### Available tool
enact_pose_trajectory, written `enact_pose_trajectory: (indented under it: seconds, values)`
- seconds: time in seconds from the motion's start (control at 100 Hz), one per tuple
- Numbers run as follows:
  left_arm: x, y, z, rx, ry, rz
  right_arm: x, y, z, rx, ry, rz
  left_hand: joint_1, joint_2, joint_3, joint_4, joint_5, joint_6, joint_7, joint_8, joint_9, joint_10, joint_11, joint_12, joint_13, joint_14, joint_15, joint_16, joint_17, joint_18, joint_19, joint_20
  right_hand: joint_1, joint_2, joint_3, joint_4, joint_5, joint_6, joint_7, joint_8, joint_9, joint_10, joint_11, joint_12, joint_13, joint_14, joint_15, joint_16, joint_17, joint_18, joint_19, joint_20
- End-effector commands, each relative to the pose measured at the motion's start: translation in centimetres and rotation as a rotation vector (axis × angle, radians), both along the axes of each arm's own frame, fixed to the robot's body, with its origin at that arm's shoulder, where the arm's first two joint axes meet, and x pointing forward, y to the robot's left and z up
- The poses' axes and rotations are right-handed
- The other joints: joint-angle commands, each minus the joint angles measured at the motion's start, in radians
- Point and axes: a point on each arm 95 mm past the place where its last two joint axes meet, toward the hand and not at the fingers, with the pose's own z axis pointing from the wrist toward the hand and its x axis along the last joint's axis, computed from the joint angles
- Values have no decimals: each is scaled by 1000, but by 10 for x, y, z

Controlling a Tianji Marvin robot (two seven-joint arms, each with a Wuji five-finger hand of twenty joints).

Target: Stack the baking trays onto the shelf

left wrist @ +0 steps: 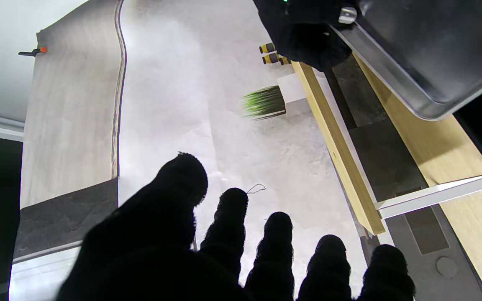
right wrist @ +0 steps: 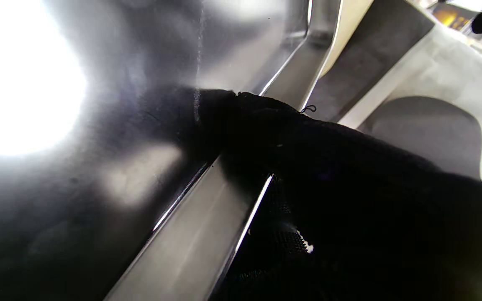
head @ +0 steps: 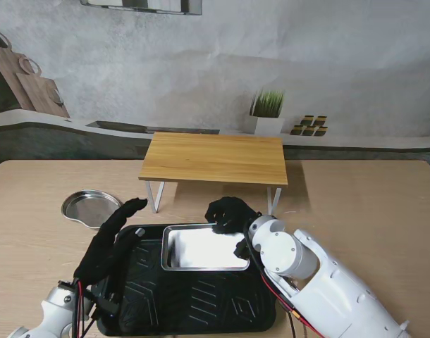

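A silver rectangular baking tray (head: 201,248) lies over a larger black tray (head: 194,299) near me. My right hand (head: 231,215), in a black glove, is shut on the silver tray's far right rim. In the right wrist view a finger (right wrist: 266,138) hooks over that rim (right wrist: 207,217) into the tray. My left hand (head: 113,239) is open, with straight, spread fingers (left wrist: 274,246) above the black tray's left edge, touching nothing. The wooden shelf (head: 215,158) stands just beyond both trays with nothing on top. From the left wrist, the silver tray (left wrist: 433,54) shows tilted beside the shelf (left wrist: 337,142).
A small rounded steel dish (head: 90,208) sits on the table (head: 370,204) to the left of the shelf's white legs (head: 155,193). A potted plant (head: 268,113) and small yellow blocks (head: 309,125) stand on the ledge behind the shelf.
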Motion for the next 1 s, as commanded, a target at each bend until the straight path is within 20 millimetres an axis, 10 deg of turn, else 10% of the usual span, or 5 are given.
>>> enact_pose_trajectory:
  seconds: [0.0, 0.79, 0.99]
  values:
    - [-1, -1, 1, -2, -3, -8, -1, 16, -3, 17, 13, 23, 8, 9, -8, -8, 19, -11, 7, 7, 3, 5, 20, 9, -23, -12, 4, 16, -2, -12, -12, 11, 206, 237, 264, 66, 370, -211, 211, 37, 76, -5, 6, -46, 81, -38, 101, 3, -11, 8, 57, -17]
    - [-2, 1, 2, -5, -4, -7, -22, 59, -46, -41, 49, 73, 9, 8, -9, -8, 19, -12, 7, 7, 3, 6, 19, 9, -23, -12, 4, 17, -2, -12, -11, 12, 211, 245, 237, 54, 287, -214, 190, 18, 28, -5, -10, -74, 31, -33, 73, -25, -53, -14, 35, -21]
    - [-3, 2, 3, -7, -10, -4, -25, 59, -46, -76, 38, 90, 9, 8, -9, -8, 20, -12, 7, 7, 3, 6, 19, 9, -23, -10, 4, 17, -2, -12, -12, 12, 214, 172, 236, 16, 146, -192, 38, -169, -24, 30, -110, -226, -29, 30, -56, -152, -96, -20, -33, -11]
